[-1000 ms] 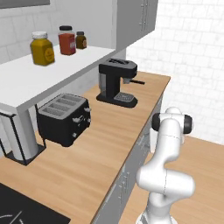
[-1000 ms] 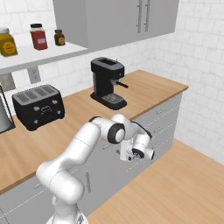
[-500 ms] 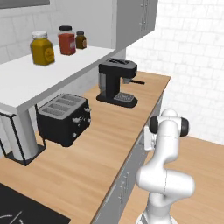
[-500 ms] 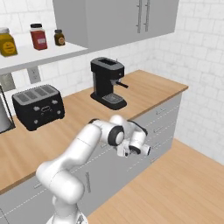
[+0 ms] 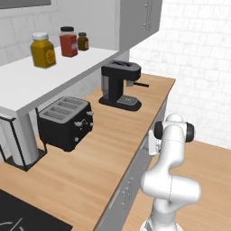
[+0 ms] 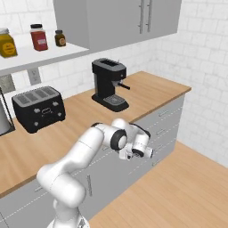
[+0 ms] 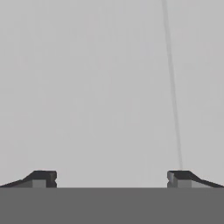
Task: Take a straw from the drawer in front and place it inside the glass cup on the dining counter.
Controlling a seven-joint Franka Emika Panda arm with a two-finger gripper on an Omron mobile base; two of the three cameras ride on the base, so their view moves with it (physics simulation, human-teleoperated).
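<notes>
- Hand view: the end effector (image 7: 109,177) is spread wide, nothing between its dark fingertips (image 7: 43,177), facing a flat grey panel (image 7: 109,87) with one faint seam; likely a cabinet front, though too plain to be sure
- Right base view: the end effector (image 6: 139,150) sits low against the grey drawers (image 6: 162,127) below the wood counter (image 6: 151,91)
- A coffee machine (image 6: 108,83) and toaster (image 6: 38,108) stand on that counter

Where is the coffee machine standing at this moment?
The black coffee machine stands on the wooden worktop near its far end, to the right of the black toaster in both base views, below the grey wall cabinet.
</notes>
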